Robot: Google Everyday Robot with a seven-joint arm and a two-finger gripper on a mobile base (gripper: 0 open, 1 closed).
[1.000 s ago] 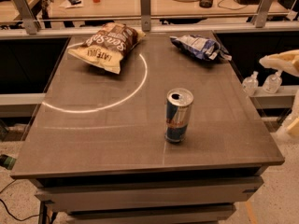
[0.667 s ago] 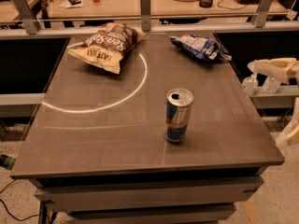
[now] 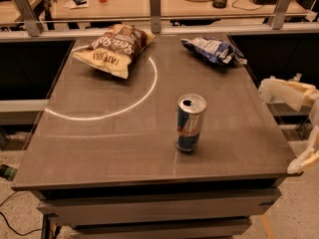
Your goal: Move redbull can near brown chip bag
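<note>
The redbull can (image 3: pixel 190 122) stands upright on the brown table (image 3: pixel 99 143), right of centre and toward the front, its tab hole open. The brown chip bag (image 3: pixel 113 49) lies at the table's back left, well apart from the can. My gripper (image 3: pixel 288 128) is off the table's right edge, to the right of the can and about level with it. Its cream fingers (image 3: pixel 281 90) are spread apart and hold nothing.
A smaller blue and white bag (image 3: pixel 213 50) lies at the back right. A bright arc of light (image 3: pixel 144 91) crosses the tabletop. A rail with metal posts (image 3: pixel 155 4) and a cluttered desk run behind the table.
My gripper has come further into view from the right, moving left toward the table's right edge. The can and both bags have not moved.
</note>
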